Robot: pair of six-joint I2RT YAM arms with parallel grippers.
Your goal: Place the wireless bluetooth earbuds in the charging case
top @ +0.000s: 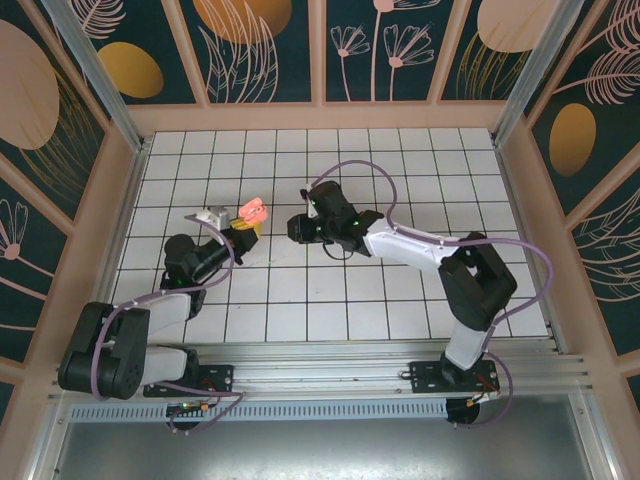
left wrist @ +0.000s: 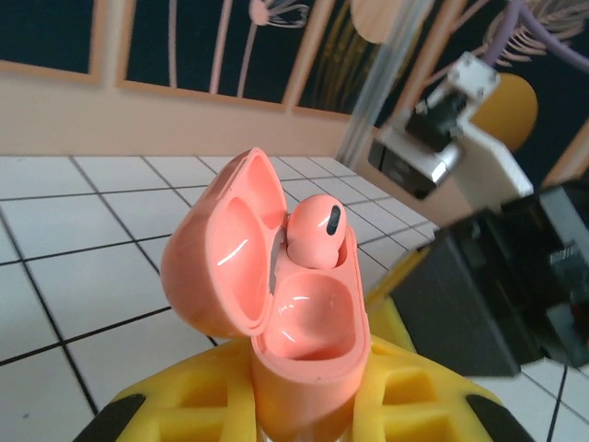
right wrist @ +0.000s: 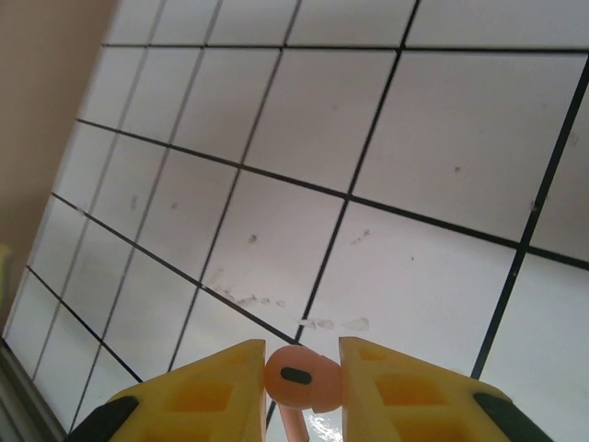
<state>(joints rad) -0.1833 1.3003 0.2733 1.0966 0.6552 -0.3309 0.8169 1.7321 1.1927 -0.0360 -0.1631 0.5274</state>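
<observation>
Overhead view, two close wrist views

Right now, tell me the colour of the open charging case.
Salmon pink, glossy inside; the charging case shows best in the left wrist view.

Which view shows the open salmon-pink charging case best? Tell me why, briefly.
The left wrist view: the salmon-pink rounded plastic charging case sits close up, lid hinged open, one pale pink earbud seated in a well, the other well empty. The top external view gives it as a small pink speck at the left pincer's tip.
</observation>
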